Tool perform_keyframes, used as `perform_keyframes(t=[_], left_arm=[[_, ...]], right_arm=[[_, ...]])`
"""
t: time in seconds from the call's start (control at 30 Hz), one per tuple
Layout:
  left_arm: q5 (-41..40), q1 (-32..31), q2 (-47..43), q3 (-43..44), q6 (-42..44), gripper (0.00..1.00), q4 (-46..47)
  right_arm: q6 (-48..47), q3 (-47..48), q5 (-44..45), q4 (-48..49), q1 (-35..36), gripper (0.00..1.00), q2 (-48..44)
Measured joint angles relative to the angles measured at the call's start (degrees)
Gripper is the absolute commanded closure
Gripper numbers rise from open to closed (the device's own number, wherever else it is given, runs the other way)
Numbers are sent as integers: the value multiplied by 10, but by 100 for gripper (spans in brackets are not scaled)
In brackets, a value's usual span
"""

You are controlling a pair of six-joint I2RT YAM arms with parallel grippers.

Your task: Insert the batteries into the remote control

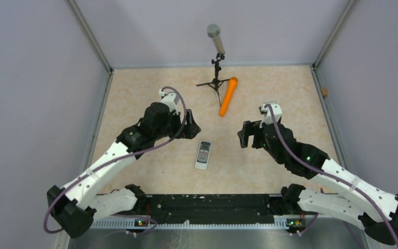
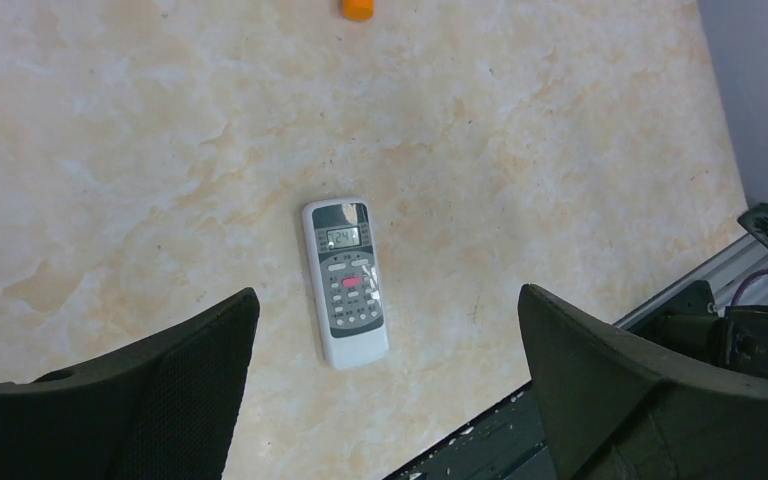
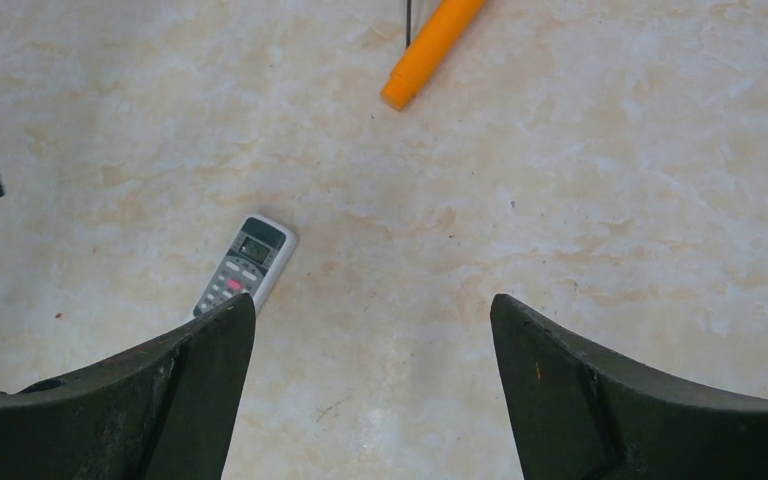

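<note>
The white remote control (image 1: 203,154) lies face up on the marbled table between the two arms, its screen and pale and pink buttons showing. It also shows in the left wrist view (image 2: 346,281) and in the right wrist view (image 3: 243,264), partly behind the left fingertip. My left gripper (image 1: 192,129) is open and empty, held above the table just left of the remote. My right gripper (image 1: 243,136) is open and empty, to the right of the remote. The batteries are not in view.
A long orange cylinder (image 1: 228,96) lies at the back middle, also in the right wrist view (image 3: 430,50). A grey microphone (image 1: 215,39) stands on a black tripod (image 1: 215,82) behind it. Grey walls enclose the table; a black rail (image 1: 207,207) runs along the near edge.
</note>
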Motion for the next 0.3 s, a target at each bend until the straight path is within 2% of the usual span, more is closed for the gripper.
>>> perform_keyframes(t=[0.23, 0.3], left_arm=[[-24, 0, -136, -63, 0, 1, 17], [-31, 0, -159, -78, -1, 1, 19]], right_arm=[[10, 0, -14, -13, 0, 18, -26], [9, -1, -27, -15, 0, 14, -38]])
